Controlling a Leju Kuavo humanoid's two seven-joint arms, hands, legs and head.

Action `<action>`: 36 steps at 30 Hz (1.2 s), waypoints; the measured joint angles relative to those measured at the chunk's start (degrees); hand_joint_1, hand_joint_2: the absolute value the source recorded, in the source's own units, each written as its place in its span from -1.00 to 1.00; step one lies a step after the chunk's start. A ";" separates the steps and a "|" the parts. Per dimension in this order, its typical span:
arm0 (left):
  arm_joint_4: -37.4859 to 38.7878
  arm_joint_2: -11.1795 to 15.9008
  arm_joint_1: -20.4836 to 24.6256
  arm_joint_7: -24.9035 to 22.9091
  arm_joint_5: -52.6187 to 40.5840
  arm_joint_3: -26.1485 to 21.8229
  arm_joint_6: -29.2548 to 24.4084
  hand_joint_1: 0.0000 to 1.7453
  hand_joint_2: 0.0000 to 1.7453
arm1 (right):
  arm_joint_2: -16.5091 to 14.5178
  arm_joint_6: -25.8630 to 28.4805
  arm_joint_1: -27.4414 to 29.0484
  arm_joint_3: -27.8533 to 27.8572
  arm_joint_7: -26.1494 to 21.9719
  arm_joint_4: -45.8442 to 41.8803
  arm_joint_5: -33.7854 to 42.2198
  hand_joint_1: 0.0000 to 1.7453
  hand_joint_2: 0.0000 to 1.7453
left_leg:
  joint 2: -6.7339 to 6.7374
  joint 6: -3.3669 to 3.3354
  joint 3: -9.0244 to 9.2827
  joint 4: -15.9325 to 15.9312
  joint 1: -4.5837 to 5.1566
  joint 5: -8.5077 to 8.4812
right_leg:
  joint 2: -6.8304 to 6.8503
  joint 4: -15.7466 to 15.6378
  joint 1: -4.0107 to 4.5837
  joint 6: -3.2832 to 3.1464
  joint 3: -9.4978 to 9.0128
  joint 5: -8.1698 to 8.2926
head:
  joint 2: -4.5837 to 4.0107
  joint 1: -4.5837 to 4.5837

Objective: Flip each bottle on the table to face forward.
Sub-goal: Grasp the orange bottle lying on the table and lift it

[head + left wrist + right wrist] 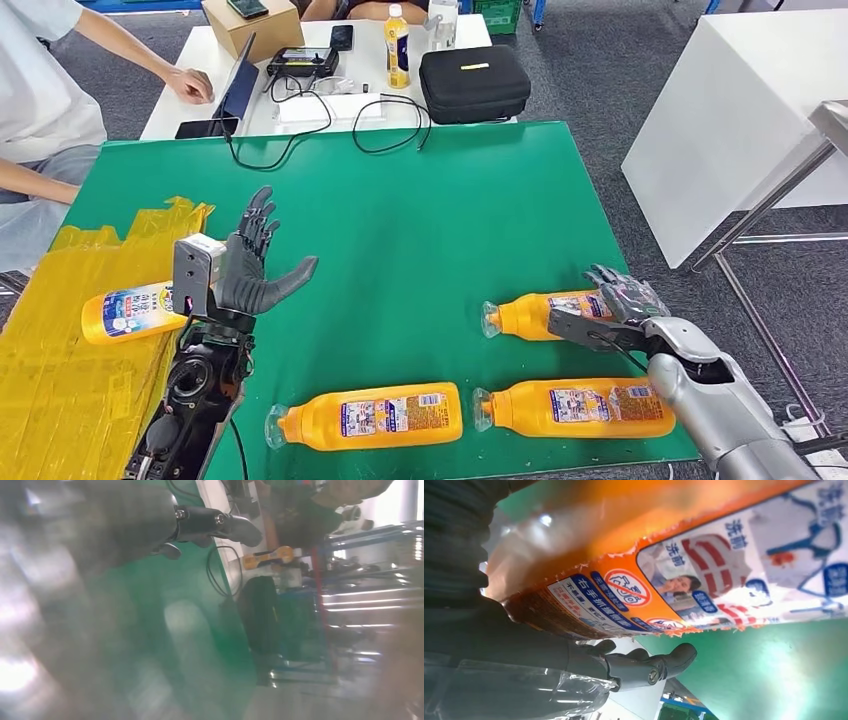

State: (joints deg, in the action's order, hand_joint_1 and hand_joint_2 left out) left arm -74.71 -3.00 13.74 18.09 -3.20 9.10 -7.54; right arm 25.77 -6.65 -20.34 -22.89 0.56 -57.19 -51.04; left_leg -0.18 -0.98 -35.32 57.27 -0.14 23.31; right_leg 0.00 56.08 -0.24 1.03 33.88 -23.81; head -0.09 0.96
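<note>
Several orange-yellow bottles lie on their sides on the green table [420, 220]. Two lie along the front edge, one in the middle [365, 415] and one to the right [575, 407], both with labels up. A third bottle [535, 314] lies behind the right one; my right hand [618, 302] arches over its base end, and its label [704, 575] fills the right wrist view, with the thumb [649, 666] a little off it. A fourth bottle [128, 311] lies on yellow film at the left. My left hand [248, 265] is raised beside it, fingers spread, holding nothing.
Crumpled yellow film [70, 380] covers the table's left front. Behind the green table a white table [180, 95] carries a black case [473, 82], a laptop, cables, a box and an upright bottle [397, 45]. A person [40, 90] sits at far left. A white block [740, 110] stands right.
</note>
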 joint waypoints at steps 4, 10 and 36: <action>0.44 -0.02 0.38 -0.04 0.19 0.01 0.00 -1.00 1.00 | 0.00 -0.02 -0.93 -0.76 -0.01 1.36 -0.07 -0.25 1.00 | 0.00 -0.02 0.10 0.00 0.00 -0.01 | 0.00 0.00 0.00 0.01 -0.12 0.01 | 0.00 -0.02; 1.12 -0.10 0.95 -0.05 0.75 0.01 0.02 -1.00 1.00 | 0.20 -0.97 -2.19 -1.80 -0.24 3.58 -0.39 1.00 1.00 | -0.01 -0.10 0.16 0.03 0.03 -0.07 | 0.02 -0.01 -0.03 0.08 -0.22 0.06 | 0.01 -0.02; -2.92 -0.34 -1.21 -2.59 2.86 0.21 4.55 -1.00 1.00 | -17.61 27.77 8.15 12.04 -7.53 -12.19 10.17 1.00 1.00 | -0.05 -0.05 -0.20 0.04 -0.10 -0.07 | 0.06 0.04 0.15 0.05 0.11 0.02 | 0.00 -0.01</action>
State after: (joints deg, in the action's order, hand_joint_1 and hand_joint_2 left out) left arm -77.62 -3.34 12.54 15.50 -0.34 9.32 -2.99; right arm 8.16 21.12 -12.19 -10.85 -6.97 -69.38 -40.87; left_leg -0.23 -1.03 -35.52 57.31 -0.24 23.24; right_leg 0.06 56.12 -0.10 1.08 33.99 -23.79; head -0.09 0.95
